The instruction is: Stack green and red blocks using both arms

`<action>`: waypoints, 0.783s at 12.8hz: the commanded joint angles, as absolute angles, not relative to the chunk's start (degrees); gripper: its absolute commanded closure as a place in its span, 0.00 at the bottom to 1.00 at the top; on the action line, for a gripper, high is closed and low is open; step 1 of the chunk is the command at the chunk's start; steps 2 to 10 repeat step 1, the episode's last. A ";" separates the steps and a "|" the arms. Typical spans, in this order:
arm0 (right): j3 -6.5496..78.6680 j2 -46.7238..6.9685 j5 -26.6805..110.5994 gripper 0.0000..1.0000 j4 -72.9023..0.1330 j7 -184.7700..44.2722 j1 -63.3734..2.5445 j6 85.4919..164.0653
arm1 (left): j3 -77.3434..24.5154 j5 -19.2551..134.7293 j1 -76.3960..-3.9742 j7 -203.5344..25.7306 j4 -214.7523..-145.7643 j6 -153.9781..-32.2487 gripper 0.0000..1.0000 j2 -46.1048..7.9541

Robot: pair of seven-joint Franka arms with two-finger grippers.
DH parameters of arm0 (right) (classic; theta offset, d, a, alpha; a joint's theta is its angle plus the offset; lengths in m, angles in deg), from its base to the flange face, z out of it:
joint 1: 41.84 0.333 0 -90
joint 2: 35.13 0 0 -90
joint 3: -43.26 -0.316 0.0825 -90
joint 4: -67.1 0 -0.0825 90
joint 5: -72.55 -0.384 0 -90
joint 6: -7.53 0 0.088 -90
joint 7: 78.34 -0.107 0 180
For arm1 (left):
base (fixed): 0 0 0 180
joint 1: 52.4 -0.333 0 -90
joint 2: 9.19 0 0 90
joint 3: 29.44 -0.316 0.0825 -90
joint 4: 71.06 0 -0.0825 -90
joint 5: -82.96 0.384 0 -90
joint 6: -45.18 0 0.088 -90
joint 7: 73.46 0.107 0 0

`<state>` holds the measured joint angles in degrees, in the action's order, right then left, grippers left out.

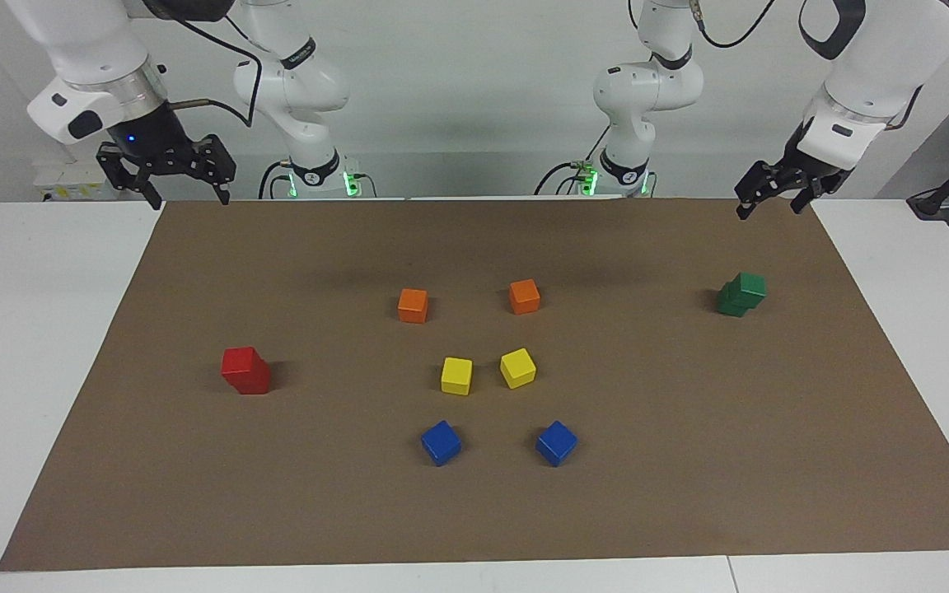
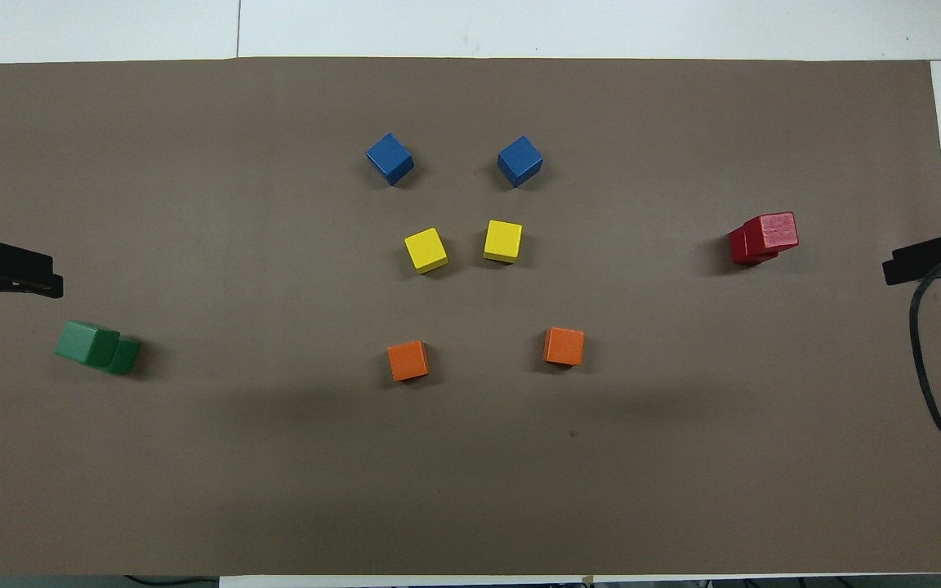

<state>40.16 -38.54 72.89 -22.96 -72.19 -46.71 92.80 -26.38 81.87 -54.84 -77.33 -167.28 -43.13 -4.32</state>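
Two dark green blocks (image 1: 743, 294) stand stacked, the top one slightly offset, at the left arm's end of the brown mat; the stack also shows in the overhead view (image 2: 97, 347). Two red blocks (image 1: 245, 370) stand stacked at the right arm's end, also seen from overhead (image 2: 764, 237). My left gripper (image 1: 769, 210) hangs open and empty, raised over the mat's edge by the green stack, clear of it (image 2: 5, 273). My right gripper (image 1: 188, 200) hangs open and empty, raised over the mat's edge at the red stack's end, clear of it (image 2: 924, 260).
Two orange cubes (image 1: 413, 305) (image 1: 525, 296), two yellow cubes (image 1: 456, 375) (image 1: 517, 367) and two blue cubes (image 1: 441, 442) (image 1: 556, 443) lie singly in the mat's middle. The brown mat (image 1: 689, 478) lies on a white table (image 1: 30, 329).
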 commanded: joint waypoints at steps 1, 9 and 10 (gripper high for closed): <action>39.92 -37.85 73.87 0.00 -21.75 -71.83 -47.20 91.73 | -26.72 82.26 -54.34 -77.85 -166.77 -42.44 0.00 -3.92; 39.92 -37.85 73.87 0.00 -21.75 -71.83 -47.20 91.73 | -26.72 82.26 -54.34 -77.85 -166.77 -42.44 0.00 -3.92; 39.92 -37.85 73.87 0.00 -21.75 -71.83 -47.20 91.73 | -26.72 82.26 -54.34 -77.85 -166.77 -42.44 0.00 -3.92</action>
